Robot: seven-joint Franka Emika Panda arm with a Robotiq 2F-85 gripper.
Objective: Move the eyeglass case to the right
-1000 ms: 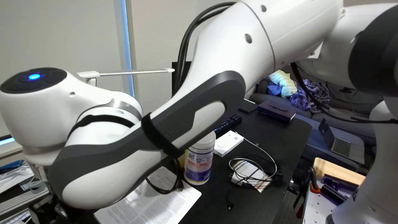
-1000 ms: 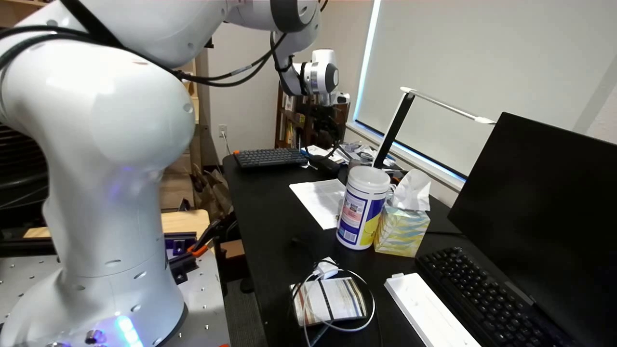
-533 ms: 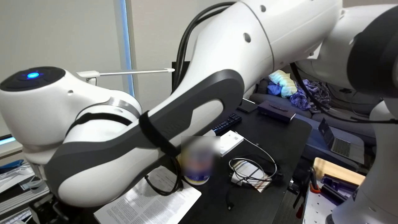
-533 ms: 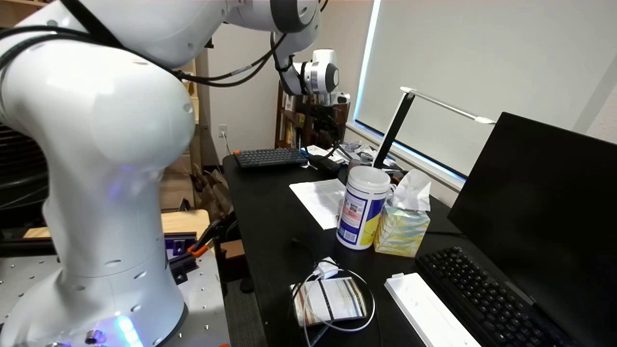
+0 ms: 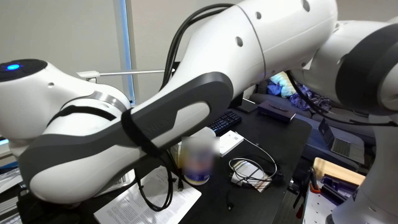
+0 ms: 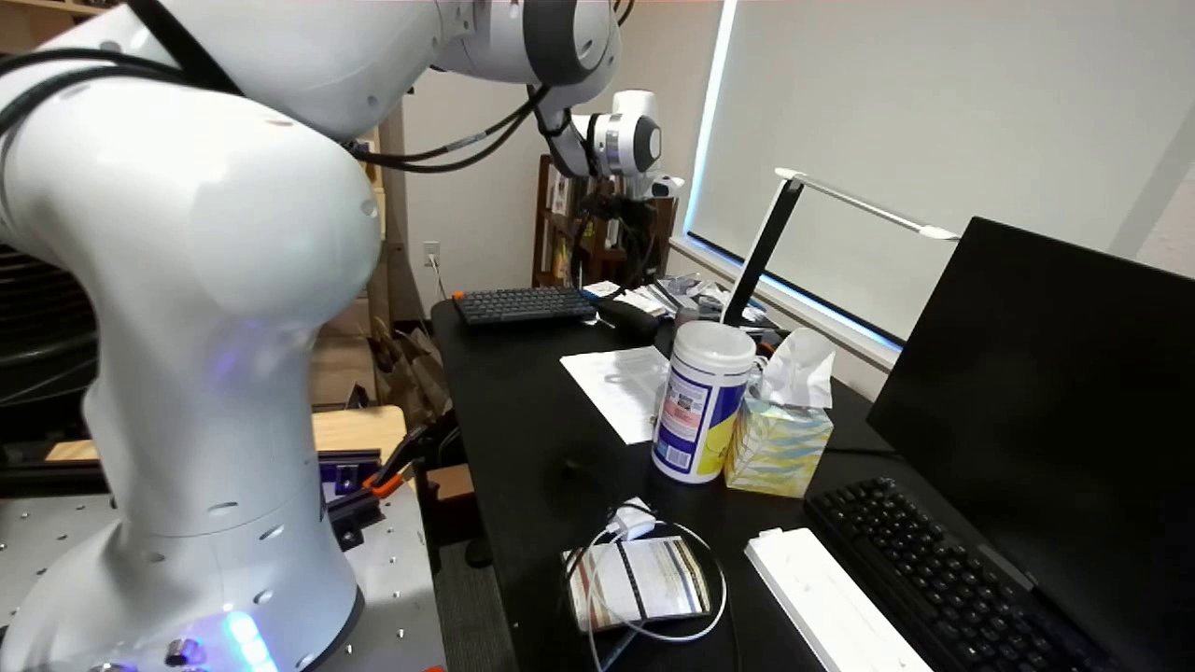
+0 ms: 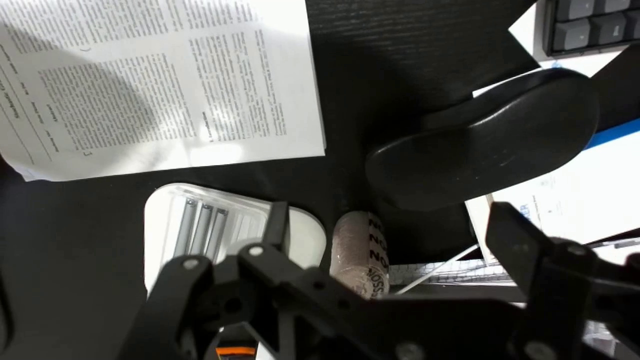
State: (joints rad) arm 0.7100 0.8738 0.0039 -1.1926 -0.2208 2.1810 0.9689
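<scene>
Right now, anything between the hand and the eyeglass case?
Nothing visible: in the wrist view nothing covers the eyeglass case from the open hand. But a brown cylinder sits close beside the case and shows between the jaws, so a straight descent could well meet that first.

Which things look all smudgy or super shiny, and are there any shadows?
In an exterior view, a smudgy patch blurs most of the tub; in the wrist view, bright glare and a grey shadow lie on the printed paper, and the eyeglass case shows a thin shiny streak.
</scene>
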